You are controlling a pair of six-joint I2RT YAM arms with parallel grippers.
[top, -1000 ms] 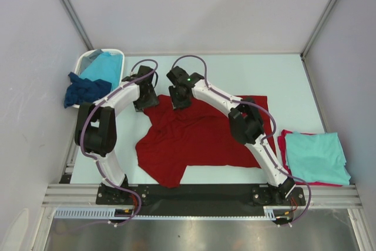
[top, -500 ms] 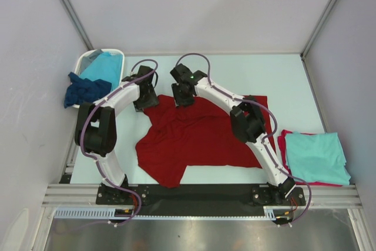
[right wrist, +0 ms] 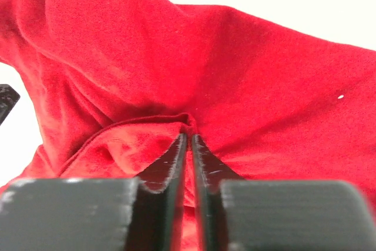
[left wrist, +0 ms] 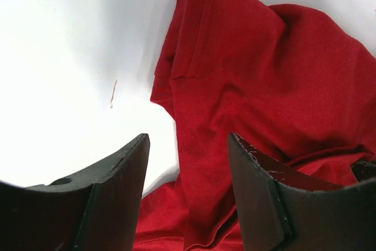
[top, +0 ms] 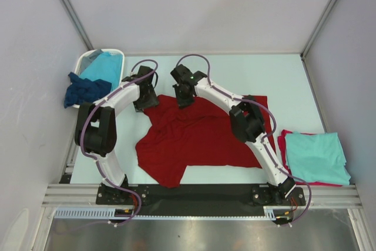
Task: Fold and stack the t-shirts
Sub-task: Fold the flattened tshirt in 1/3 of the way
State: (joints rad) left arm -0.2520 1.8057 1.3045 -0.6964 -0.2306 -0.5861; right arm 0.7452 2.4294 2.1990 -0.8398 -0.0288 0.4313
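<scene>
A dark red t-shirt [top: 200, 139] lies spread and rumpled on the table between the two arms. My right gripper [top: 183, 99] is down on its far edge, and in the right wrist view this gripper [right wrist: 189, 137] is shut on a pinched ridge of the red cloth [right wrist: 264, 86]. My left gripper [top: 145, 103] hovers at the shirt's far left corner. In the left wrist view that gripper [left wrist: 188, 145] stands open, with a fold of the red shirt [left wrist: 264, 74] and its sleeve lying under and beyond the gap, not gripped.
A white basket [top: 82, 63] at the far left holds a turquoise shirt [top: 108, 66], and a navy shirt [top: 82, 91] hangs over its near side. At the near right a folded turquoise shirt [top: 317, 157] lies on a red one [top: 282, 145].
The right gripper has moved slightly farther along the shirt's far edge and closed on a fold of the red cloth. The left arm has stayed in place.
</scene>
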